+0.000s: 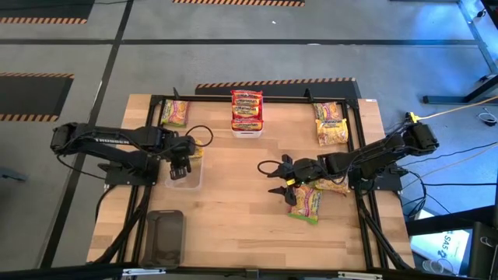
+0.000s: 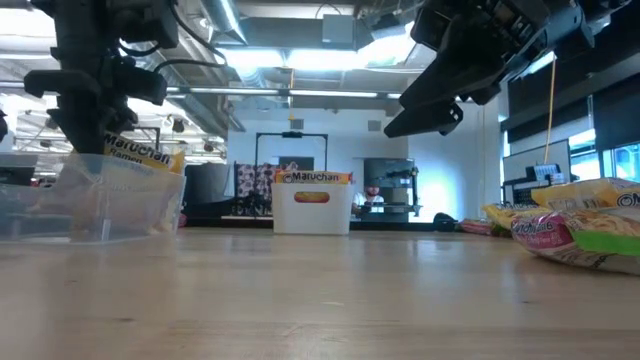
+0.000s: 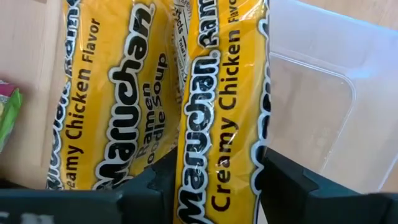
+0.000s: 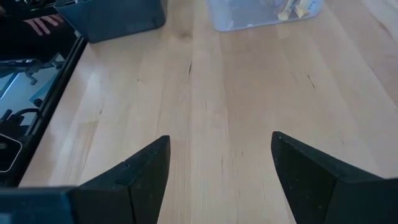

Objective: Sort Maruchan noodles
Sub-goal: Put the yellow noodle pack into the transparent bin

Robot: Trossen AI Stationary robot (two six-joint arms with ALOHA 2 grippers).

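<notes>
Left gripper [image 1: 180, 167] over clear bin [image 1: 194, 180] at nine o'clock, jaws around yellow Creamy Chicken packet [image 3: 217, 137], right gripper [image 1: 278, 178] at centre, jaws released above bare surface [image 4: 236, 93].

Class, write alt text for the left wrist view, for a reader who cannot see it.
Two yellow Maruchan Creamy Chicken ramen packets stand side by side in a clear plastic bin; the nearer one sits between the left gripper's dark fingers. Pale wooden table shows beside them.

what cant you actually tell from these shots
- Left gripper: whether it grips the creamy chicken packet; left wrist view shows its fingertips on either side, not whether they press on it.
- Clear bin: packet count; the arm covers it in the high view.
- White bin: how many packets; its wall hides most of them in the low view.
</notes>
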